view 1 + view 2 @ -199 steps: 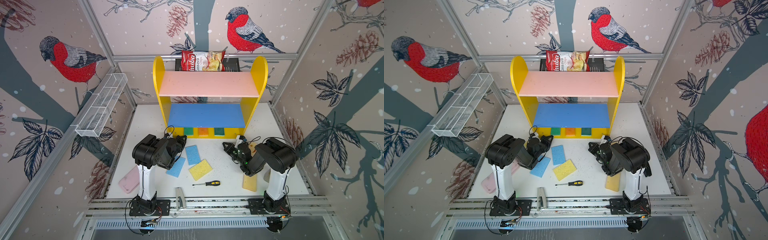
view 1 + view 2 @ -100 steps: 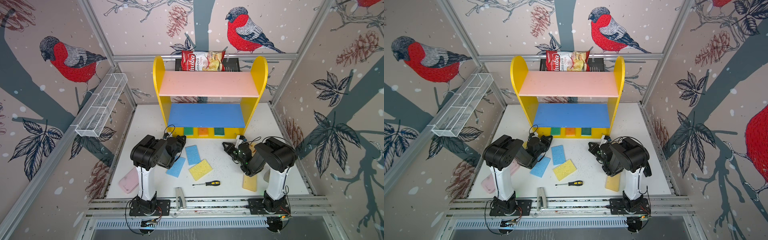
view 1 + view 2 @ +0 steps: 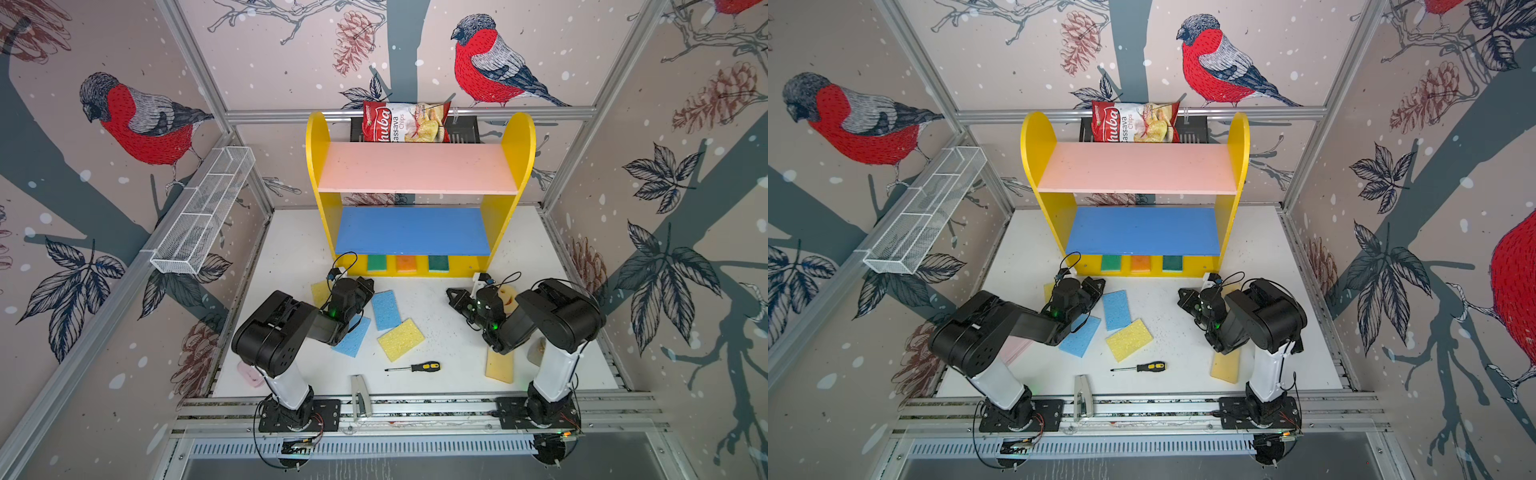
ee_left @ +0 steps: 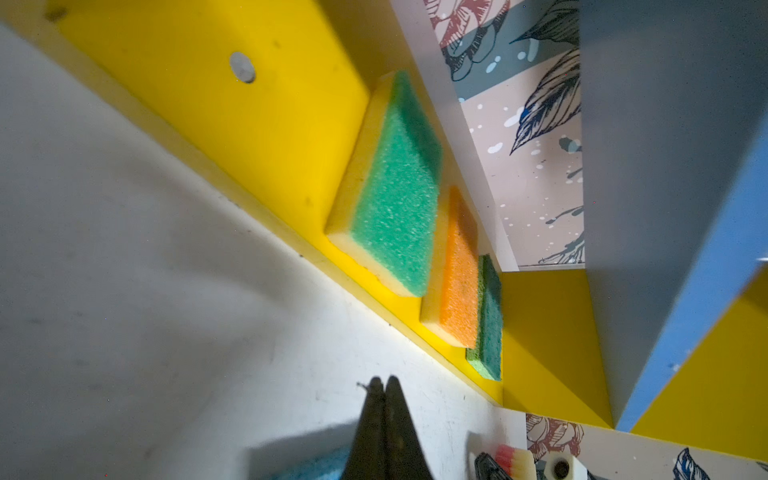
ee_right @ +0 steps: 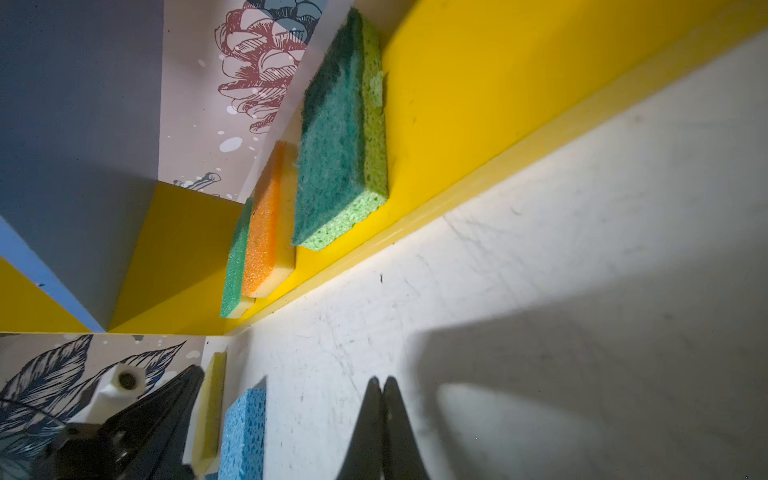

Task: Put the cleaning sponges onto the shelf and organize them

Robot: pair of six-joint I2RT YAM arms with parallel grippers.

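Note:
The yellow shelf (image 3: 517, 141) stands at the back. On its base lie a green sponge (image 3: 376, 262), an orange one (image 3: 406, 263) and a dark green one (image 3: 438, 262). Loose on the table are two blue sponges (image 3: 386, 309) (image 3: 353, 338) and yellow ones (image 3: 401, 338) (image 3: 320, 291) (image 3: 500, 365). A round yellow sponge (image 3: 508, 296) shows behind the right wrist. My left gripper (image 3: 368, 286) (image 4: 384, 380) hovers low in front of the shelf base, shut and empty. My right gripper (image 3: 451, 295) (image 5: 381, 380) is also shut and empty, pointing left over bare table.
A chips bag (image 3: 405, 122) sits in a black basket (image 3: 465, 129) behind the shelf. A white wire tray (image 3: 203, 212) hangs on the left wall. A screwdriver (image 3: 415, 367) and a metal piece (image 3: 359, 395) lie near the front edge. A pink flat thing (image 3: 249, 374) lies front left.

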